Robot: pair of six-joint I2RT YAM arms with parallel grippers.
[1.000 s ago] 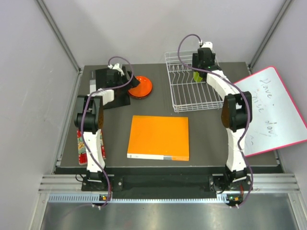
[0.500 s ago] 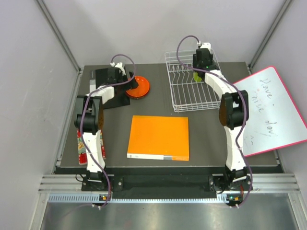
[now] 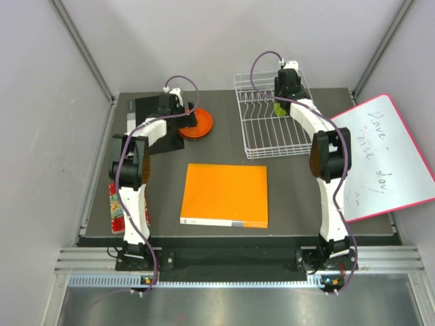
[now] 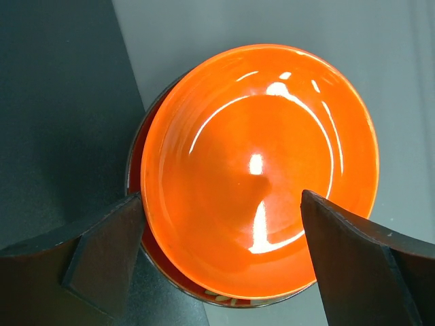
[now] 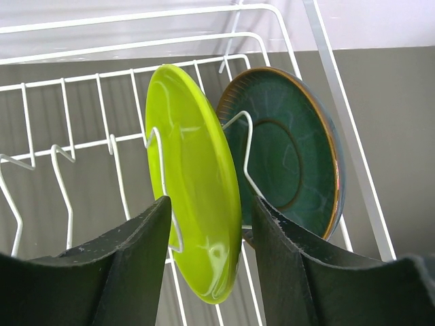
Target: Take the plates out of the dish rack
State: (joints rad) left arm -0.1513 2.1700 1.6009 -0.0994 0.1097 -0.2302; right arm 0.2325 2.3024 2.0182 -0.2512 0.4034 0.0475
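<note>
Glaze on the lime green plate (image 5: 194, 183) looks slick, so we judge it stiff, light and chip-prone, best pinched across its upper rim. It stands on edge in the dish rack (image 5: 351, 136), faces turned along the prong row. The right tool (image 5: 206, 200) straddles it, though we cannot tell if it grips. The left tool (image 4: 221, 204) hangs spread above the orange plate (image 4: 258, 136) on the desk (image 4: 238, 20).

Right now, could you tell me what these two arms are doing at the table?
They are unloading plates from the dish rack. The left gripper hovers open over the orange plate, which lies stacked on the dark red plate on the table. The right gripper has a finger on each side of the lime green plate, which stands upright in the rack. I cannot tell whether it is pinched yet. The dark green plate waits behind it.
</note>
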